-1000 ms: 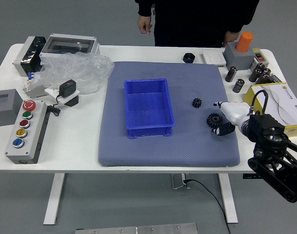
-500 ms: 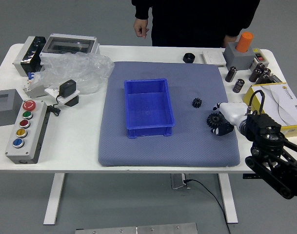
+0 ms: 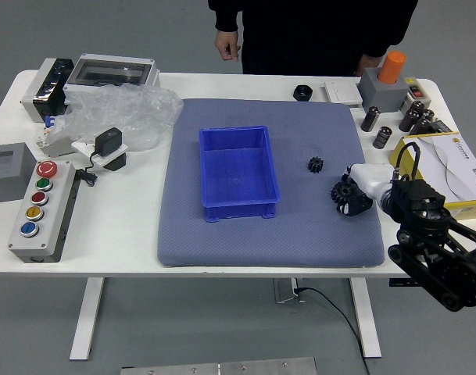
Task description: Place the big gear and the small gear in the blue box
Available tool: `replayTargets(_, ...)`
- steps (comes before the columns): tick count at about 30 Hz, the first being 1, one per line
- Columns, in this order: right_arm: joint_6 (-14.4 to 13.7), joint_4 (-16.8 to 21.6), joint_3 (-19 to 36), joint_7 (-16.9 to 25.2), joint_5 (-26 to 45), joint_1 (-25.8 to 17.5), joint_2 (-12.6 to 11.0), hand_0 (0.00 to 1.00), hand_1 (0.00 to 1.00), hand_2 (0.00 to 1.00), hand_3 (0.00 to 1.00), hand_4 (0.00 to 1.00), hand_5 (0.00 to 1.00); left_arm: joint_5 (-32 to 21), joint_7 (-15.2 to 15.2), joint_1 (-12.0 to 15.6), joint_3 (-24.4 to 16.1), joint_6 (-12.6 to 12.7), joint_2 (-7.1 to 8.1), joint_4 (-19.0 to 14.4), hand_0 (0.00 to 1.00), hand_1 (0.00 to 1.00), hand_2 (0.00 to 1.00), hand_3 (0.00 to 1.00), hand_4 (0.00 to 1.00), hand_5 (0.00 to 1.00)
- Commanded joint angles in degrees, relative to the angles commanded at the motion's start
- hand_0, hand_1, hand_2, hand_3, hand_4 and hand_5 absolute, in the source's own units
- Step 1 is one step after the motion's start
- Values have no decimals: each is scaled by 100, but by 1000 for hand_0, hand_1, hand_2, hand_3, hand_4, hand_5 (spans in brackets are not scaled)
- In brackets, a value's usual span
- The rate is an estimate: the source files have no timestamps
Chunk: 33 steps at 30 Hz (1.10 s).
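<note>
On the white desk (image 3: 112, 234), a blue mat (image 3: 300, 242) is carrying the small gear (image 3: 316, 165) near the blue box (image 3: 238, 173), while the right hand (image 3: 369, 181) is reaching the big gear (image 3: 341, 191), its grip impossible to tell, and a person (image 3: 316, 39) is standing beyond.

You have two gears on the mat, one small (image 3: 316, 165) and one big (image 3: 341, 191), and one blue box (image 3: 238, 166). At left you can count five round buttons (image 3: 34, 212) on one control box (image 3: 54, 223). You have two gray blocks, one far left (image 3: 8, 173) and one far right (image 3: 378, 95), with one orange cylinder (image 3: 391, 69). Two black cylinders (image 3: 381, 137) stand apart at right; the cluster (image 3: 422, 125) beside them overlaps too much for you to count. You see one robot hand (image 3: 370, 181) and two person's hands (image 3: 227, 45).
</note>
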Motion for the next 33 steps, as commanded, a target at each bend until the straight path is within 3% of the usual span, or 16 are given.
replayTargets(1, -7, -13, -2, -2, 7, 4, 6, 713, 644, 701, 709, 761, 336, -3, 0, 0, 3, 0, 0, 0, 842, 809, 818, 852, 704, 280)
replayTargets(2, -12, -24, -4, -4, 13, 6, 10, 677, 609, 652, 672, 682, 356, -6, 0, 0, 4, 1, -1, 0, 842, 809, 818, 853, 703, 280)
replayTargets(7, -56, -59, -10, -12, 43, 11, 23, 677, 609, 652, 672, 682, 356, -18, 0, -1, 14, 2, -3, 0, 842, 809, 818, 853, 703, 280)
replayTargets(8, -69, -63, -9, -12, 48, 10, 25, 631, 574, 611, 660, 601, 336, -18, 0, -2, 14, 3, -4, 0, 842, 808, 818, 854, 702, 280)
replayTargets(19, -274, -86, 13, -17, 58, 4, 50, 630, 544, 587, 650, 620, 300, -22, -2, -8, 12, 4, -9, 0, 842, 808, 818, 853, 700, 280)
replayTargets(20, -297, -83, 25, -17, 51, 2, 54, 636, 528, 562, 647, 628, 263, -24, -2, -7, 13, 5, -10, 0, 842, 808, 818, 854, 699, 279)
replayTargets(33, -447, 71, 240, -59, -46, -43, 60, 640, 520, 545, 636, 589, 275, -29, -3, -12, 12, 6, -9, 0, 842, 809, 818, 854, 699, 278)
